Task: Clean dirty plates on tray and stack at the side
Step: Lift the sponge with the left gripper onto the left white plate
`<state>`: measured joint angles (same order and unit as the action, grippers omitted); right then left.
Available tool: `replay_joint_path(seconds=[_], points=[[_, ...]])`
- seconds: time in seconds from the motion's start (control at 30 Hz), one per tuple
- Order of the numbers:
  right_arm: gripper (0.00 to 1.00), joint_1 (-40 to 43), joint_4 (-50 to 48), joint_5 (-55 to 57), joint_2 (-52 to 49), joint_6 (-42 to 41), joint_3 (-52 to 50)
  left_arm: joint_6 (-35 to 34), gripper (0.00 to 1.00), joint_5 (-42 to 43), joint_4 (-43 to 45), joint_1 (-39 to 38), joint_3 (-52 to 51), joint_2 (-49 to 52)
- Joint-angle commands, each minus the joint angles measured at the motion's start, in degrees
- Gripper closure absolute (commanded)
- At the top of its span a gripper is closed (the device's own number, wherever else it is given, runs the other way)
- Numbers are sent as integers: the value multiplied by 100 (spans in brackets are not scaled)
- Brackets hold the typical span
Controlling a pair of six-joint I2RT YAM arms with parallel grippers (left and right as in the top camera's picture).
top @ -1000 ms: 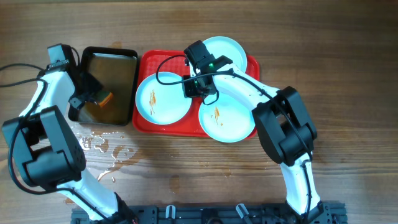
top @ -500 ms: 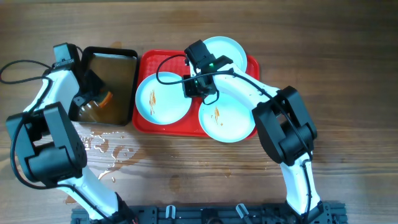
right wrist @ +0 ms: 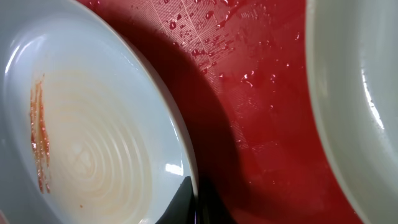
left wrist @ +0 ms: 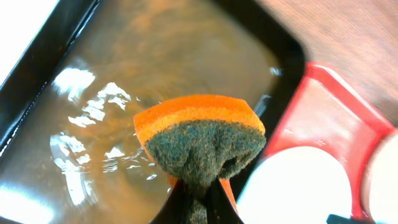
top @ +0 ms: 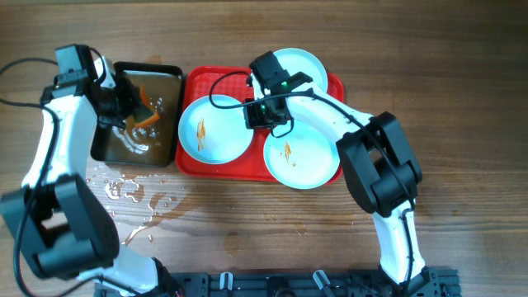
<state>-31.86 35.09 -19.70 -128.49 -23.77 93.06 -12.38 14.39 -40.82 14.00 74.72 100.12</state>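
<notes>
Three pale blue plates lie on the red tray (top: 191, 91). The left plate (top: 213, 130) (right wrist: 93, 143) and the front right plate (top: 304, 161) carry orange-brown streaks; the back plate (top: 299, 68) (right wrist: 357, 93) looks clean. My right gripper (top: 256, 120) (right wrist: 194, 202) is shut on the left plate's right rim, one finger inside and one outside. My left gripper (top: 134, 111) (left wrist: 198, 196) is shut on an orange sponge (top: 148, 117) (left wrist: 199, 137) with a dark green scouring face. It holds the sponge just above the brown water.
A black pan (top: 169, 74) (left wrist: 37, 68) of brownish rippling water stands left of the tray, touching it. Spilled water (top: 132, 191) wets the wooden table in front of the pan. A black rail (top: 272, 285) runs along the front edge.
My left gripper closed on the sponge in the pan and raised it out of the water, swinging toward the back. The right arm and the plates stayed put.
</notes>
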Motion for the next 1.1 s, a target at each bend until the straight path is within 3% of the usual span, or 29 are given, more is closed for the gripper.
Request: replay_joint_path(seconds=[0.0,0.27,0.57,0.7,0.9,0.97,1.07], points=[[96,98,-17,-431,-168,127,11,474,96,234,-201,-385,105,-197],[96,103,52,-437,-168,175,11,599,96,-28,-164,-1392,103,-4],[96,103,74,-433,-170,179,11,592,96,-109,-81,-1961,103,999],[96,103,79,-433,-168,195,11,83,96,-841,-284,-2098,103,1338],[96,103,74,-433,-168,195,11,-160,96,-909,-922,-2103,105,1353],[96,103,68,-433,-170,195,11,-125,96,-686,-1147,-2103,105,1353],[96,103,50,-433,-170,195,11,688,96,457,-1285,-2103,105,1353]])
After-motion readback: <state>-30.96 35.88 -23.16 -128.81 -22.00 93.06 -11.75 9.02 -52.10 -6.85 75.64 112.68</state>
